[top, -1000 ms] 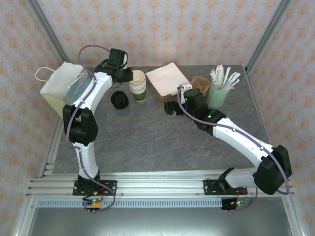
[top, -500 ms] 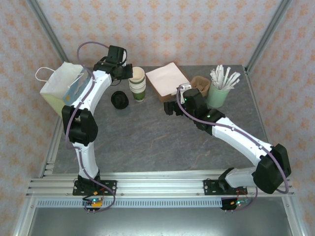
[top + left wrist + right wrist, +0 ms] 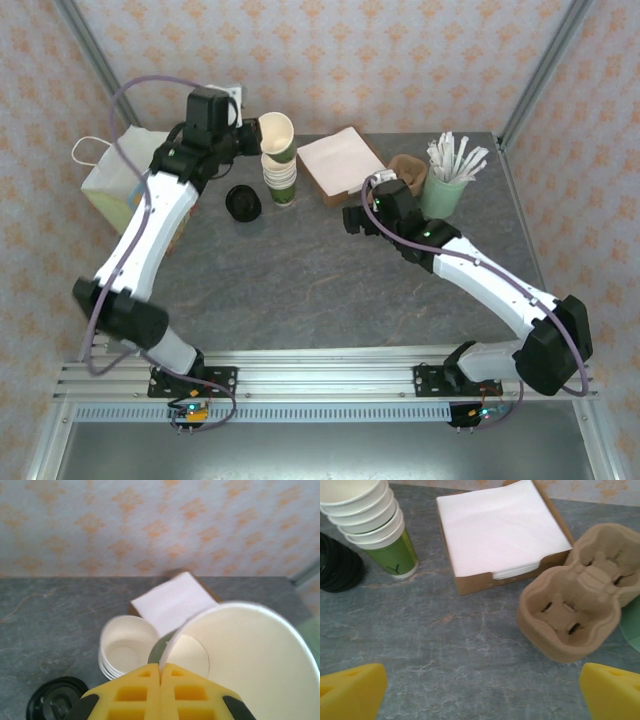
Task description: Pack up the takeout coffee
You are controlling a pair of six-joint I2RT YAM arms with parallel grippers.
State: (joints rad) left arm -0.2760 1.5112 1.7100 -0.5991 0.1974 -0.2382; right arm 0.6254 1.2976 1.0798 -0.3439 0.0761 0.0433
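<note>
Cup-picking step: left gripper (image 3: 161,672) pinches cup (image 3: 250,650) rim at 12 o'clock of stack (image 3: 125,647), right gripper (image 3: 481,690) spread; next likely needs lid (image 3: 55,700), 8 o'clock.

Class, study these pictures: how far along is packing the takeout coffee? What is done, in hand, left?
Done: one lidless cup is off the stack. In hand: the left gripper is shut on that cup's rim. Left: the black lid lies loose beside the stack, and the cup is not yet in the paper bag. The right gripper hangs open.
</note>
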